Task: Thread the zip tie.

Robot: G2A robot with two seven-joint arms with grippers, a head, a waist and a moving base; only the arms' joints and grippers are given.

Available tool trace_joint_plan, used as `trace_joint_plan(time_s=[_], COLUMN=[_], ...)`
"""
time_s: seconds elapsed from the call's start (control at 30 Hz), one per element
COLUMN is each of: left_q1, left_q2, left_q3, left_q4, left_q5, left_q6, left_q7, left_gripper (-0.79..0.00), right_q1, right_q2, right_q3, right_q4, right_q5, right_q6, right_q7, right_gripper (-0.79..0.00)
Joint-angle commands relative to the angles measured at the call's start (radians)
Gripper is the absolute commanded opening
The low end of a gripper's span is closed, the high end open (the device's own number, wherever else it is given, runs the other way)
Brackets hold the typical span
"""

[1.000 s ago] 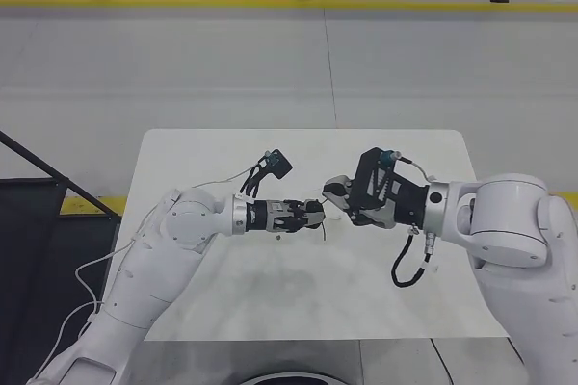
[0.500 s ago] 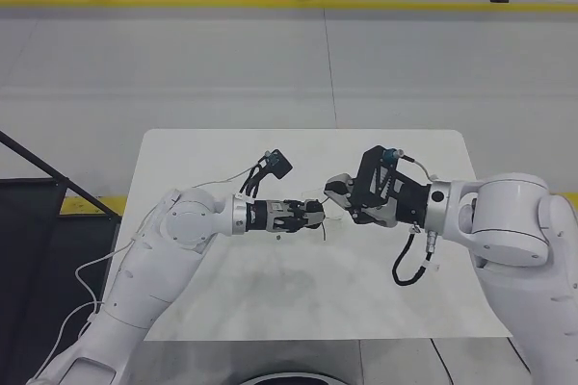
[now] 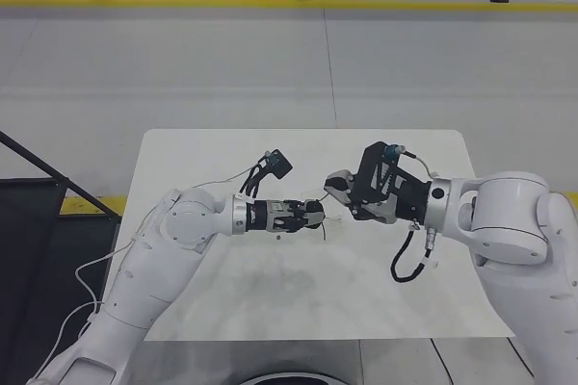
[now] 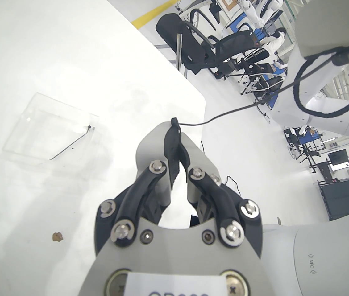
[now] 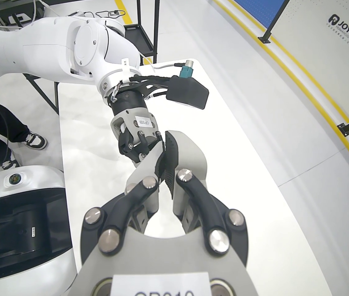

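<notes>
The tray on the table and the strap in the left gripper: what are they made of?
The tray: clear, glossy plastic, probably; the table shows through it. The strap: thin black flexible plastic, perhaps nylon; it bends in a curve.

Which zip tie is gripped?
The zip tie pinched at one end in the left gripper; the spare tie lies loose in the clear tray.
</notes>
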Motion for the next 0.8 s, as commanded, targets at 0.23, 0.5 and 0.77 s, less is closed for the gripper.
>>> trace_joint_plan(time_s=[0.23, 0.5, 0.77], left_q1=[0.0, 0.0, 0.0], left_q2=[0.0, 0.0, 0.0], left_q3=[0.0, 0.0, 0.0], left_q4=[0.0, 0.0, 0.0], left_q5=[0.0, 0.0, 0.0], left_q6=[0.0, 0.0, 0.0], left_q7=[0.0, 0.0, 0.0], left_gripper=[-0.785, -0.785, -0.785], right_q1=[0.002, 0.007, 0.003], right_q2=[0.005, 0.01, 0.013], right_q3=[-0.006, -0.02, -0.027], right_q4=[-0.004, -0.005, -0.019], right_q5=[-0.025, -0.042, -0.093], right_q6=[0.019, 0.032, 0.04], right_q7=[-0.02, -0.017, -0.052], right_gripper=[-0.785, -0.785, -0.785])
